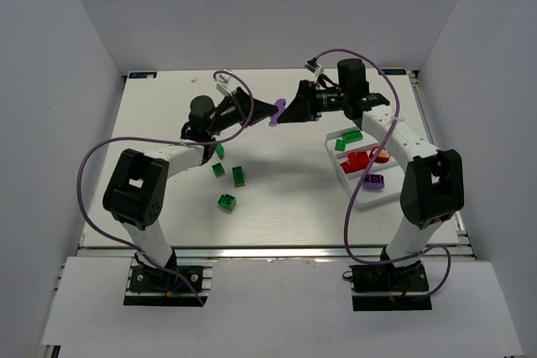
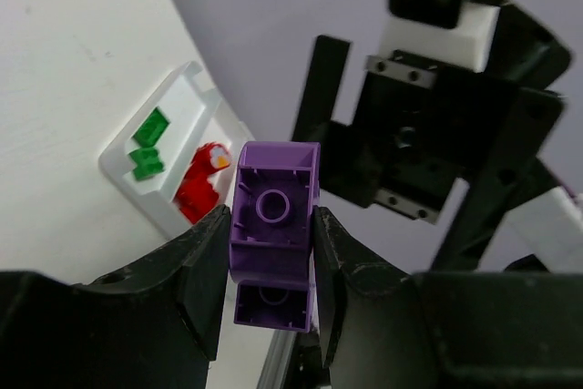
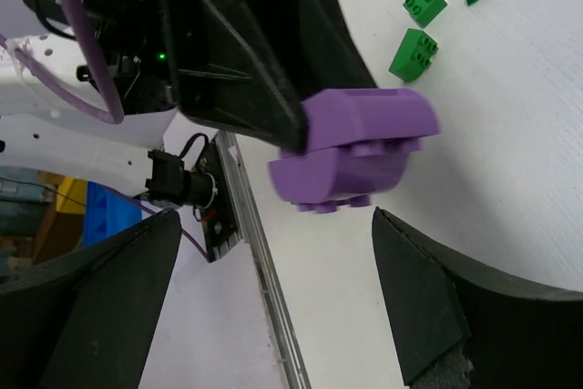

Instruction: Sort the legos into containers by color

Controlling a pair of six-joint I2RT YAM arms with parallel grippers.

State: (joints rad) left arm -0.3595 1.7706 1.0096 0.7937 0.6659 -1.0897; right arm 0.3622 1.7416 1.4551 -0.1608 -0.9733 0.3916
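Pinching purple lego point(image 2: 273, 211) in left claw point(image 2: 271, 260), tray point(image 2: 118, 159) partly hidden behind

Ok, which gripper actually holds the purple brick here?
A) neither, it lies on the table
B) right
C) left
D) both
C: the left gripper is clamped on the sides of the purple brick in mid-air, while the right gripper faces it with its jaws spread open.
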